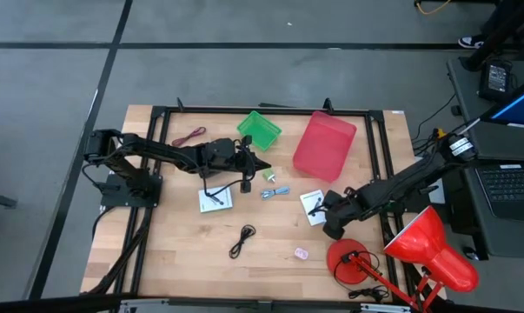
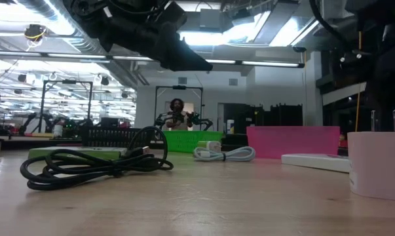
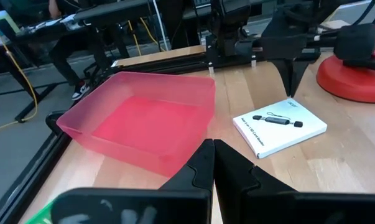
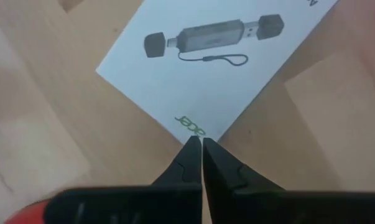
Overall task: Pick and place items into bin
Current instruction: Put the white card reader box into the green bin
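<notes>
Right gripper point(image 4: 202, 144) — jaws pressed together, at the corner of a white card point(image 4: 206, 68), lower right of the worktop point(image 1: 183, 252) — left gripper point(image 3: 212, 149) likewise closed, centre.

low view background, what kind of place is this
Probably a large open robotics lab or workshop: exposed ceiling ducts under strip lights, more framed robot rigs standing across the hall, and a wooden table with a black frame around two arms.

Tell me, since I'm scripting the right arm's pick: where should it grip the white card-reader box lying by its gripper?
Probably by two opposite edges, from above. The white box lies flat on the table, a thin slab, one corner toward the shut right gripper.
</notes>
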{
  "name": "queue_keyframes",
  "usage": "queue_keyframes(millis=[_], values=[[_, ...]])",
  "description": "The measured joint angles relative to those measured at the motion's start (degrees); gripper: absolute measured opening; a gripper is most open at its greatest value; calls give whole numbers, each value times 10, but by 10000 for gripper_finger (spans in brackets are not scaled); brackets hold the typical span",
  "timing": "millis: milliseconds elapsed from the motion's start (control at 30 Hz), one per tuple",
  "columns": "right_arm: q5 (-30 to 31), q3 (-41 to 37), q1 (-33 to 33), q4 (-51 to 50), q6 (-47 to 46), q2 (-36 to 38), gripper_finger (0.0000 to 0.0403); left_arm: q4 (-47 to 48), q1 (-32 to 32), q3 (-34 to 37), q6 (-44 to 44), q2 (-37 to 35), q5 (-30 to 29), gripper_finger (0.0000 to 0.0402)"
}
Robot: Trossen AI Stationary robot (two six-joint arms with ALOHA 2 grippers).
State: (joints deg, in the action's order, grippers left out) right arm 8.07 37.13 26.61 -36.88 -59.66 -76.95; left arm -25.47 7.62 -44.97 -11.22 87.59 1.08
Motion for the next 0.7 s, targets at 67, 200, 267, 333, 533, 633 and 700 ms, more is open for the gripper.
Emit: queue_keyframes(millis=[67,200,267,333,533,633,700], values=[[0,-10,0,12,-6,0,0,0,0,0,0,0,0,2],[0,-28,0,40,-11,0,0,0,0,0,0,0,0,2],[0,-35,0,49,-11,0,0,0,0,0,1,0,0,2],[0,-38,0,53,-11,1,0,0,0,0,2,0,0,2],[-5,-52,0,61,3,2,0,0,0,0,2,0,0,2],[-6,-61,0,65,28,3,0,0,0,0,18,0,0,2],[-6,-63,0,66,38,3,0,0,0,0,38,0,0,2]])
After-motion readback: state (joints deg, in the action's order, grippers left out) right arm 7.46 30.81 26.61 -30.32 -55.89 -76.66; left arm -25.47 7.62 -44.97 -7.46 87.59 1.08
